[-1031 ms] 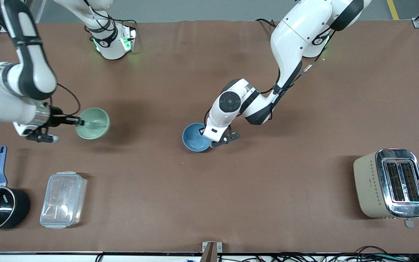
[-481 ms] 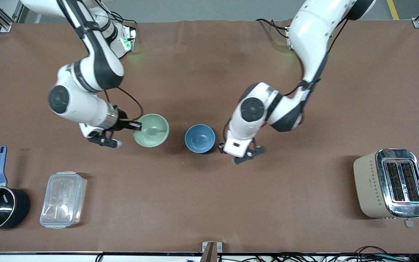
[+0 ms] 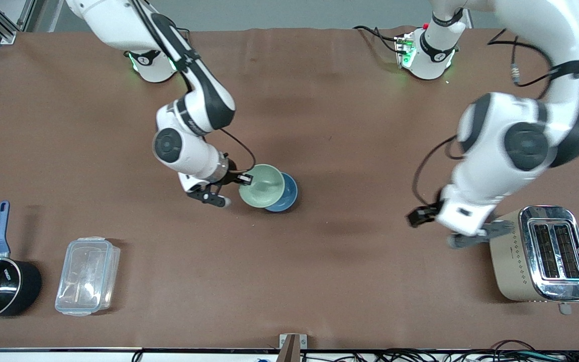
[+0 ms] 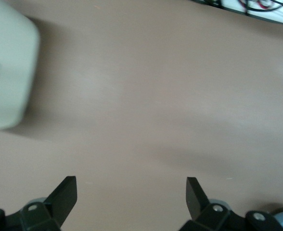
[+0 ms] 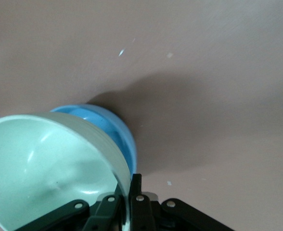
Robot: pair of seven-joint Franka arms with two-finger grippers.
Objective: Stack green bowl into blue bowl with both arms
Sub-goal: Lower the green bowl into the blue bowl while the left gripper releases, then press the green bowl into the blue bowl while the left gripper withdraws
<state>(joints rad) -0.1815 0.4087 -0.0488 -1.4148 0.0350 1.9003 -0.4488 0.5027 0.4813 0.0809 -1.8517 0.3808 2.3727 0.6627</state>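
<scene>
Front view: the green bowl (image 3: 262,185) is held by its rim in the right gripper (image 3: 243,179), fingers clamped on the rim edge toward the right arm's end of the table. The bowl is carried over the blue bowl (image 3: 284,193), which sits on the table (image 3: 319,125) near mid-table. Overlap is only partial: the green bowl is offset toward the right arm's end, so the blue bowl's centre lies a bit further toward the left arm's end than the held bowl. Judged: that offset has to be closed before lowering and release. The left gripper (image 3: 427,216) is over bare table just beside the toaster (image 3: 541,254), well apart from both bowls; that arm is moving.

Left wrist view: its fingers (image 4: 64,195) are seen spread apart w/ nothing between, bare table under them, toaster blurred at the edge.

Right wrist view: rim of the green bowl (image 5: 59,159) is pinched between closed fingers (image 5: 136,185); the blue bowl (image 5: 115,137) is seen under and partly past it, bowls overlapping, contact cannot be told.
</scene>
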